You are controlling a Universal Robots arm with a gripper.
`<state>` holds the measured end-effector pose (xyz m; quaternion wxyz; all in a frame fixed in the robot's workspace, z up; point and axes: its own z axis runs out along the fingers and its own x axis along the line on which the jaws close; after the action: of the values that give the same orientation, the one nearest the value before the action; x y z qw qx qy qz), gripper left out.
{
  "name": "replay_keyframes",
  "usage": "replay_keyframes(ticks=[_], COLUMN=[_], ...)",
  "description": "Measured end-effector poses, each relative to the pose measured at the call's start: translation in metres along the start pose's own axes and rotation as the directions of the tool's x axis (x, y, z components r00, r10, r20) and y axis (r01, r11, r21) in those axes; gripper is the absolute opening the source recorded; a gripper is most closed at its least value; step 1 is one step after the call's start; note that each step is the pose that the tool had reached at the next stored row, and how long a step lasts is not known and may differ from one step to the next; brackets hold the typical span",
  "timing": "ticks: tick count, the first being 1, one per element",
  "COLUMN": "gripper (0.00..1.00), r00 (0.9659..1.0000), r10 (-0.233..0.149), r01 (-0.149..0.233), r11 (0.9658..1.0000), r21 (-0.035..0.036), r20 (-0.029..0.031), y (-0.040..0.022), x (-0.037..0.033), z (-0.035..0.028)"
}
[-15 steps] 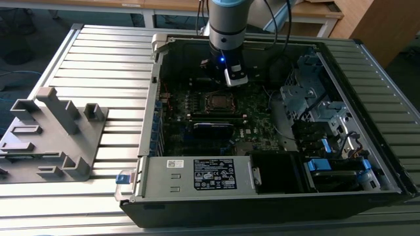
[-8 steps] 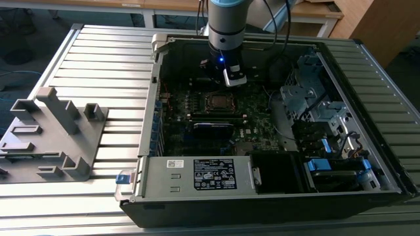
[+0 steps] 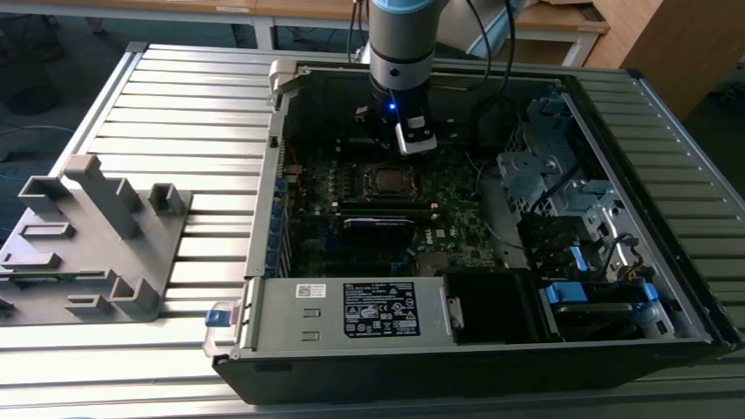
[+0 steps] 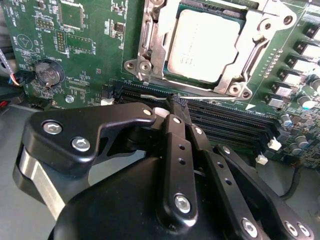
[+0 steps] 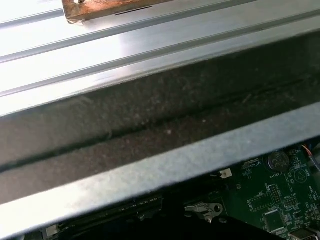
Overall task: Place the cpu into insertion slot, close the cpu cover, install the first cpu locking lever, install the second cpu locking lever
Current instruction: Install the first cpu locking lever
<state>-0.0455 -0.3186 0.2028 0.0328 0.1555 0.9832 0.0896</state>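
Note:
The cpu (image 4: 202,45) shows its silver-grey top, lying flat in the insertion slot (image 3: 385,180) on the green motherboard. The cpu cover (image 4: 260,47), a silvery frame, lies down around the chip. A thin metal lever (image 4: 145,35) runs along one side of the frame. My gripper (image 4: 178,105) hovers above the black memory slots (image 4: 225,117) right beside the socket. Its black fingers (image 4: 175,135) are pressed together with nothing between them. In the exterior view the gripper (image 3: 396,144) hangs inside the open case, just behind the socket.
The case walls (image 3: 279,175) surround the board. A drive cage (image 3: 559,175) stands at the exterior view's right and a power supply (image 3: 349,310) at the front. A grey fixture (image 3: 93,236) sits on the slatted table. A coin battery (image 4: 47,74) lies near the gripper.

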Motion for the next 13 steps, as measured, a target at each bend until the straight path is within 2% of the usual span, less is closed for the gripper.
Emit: replay_keyframes(ticks=[13], gripper=[0.10], r00=[1.0000], r10=[0.006], r01=[-0.006], r11=[1.0000], r21=[0.0002], r20=[0.0012], y=[0.0014], x=[-0.0046], z=[0.0034])
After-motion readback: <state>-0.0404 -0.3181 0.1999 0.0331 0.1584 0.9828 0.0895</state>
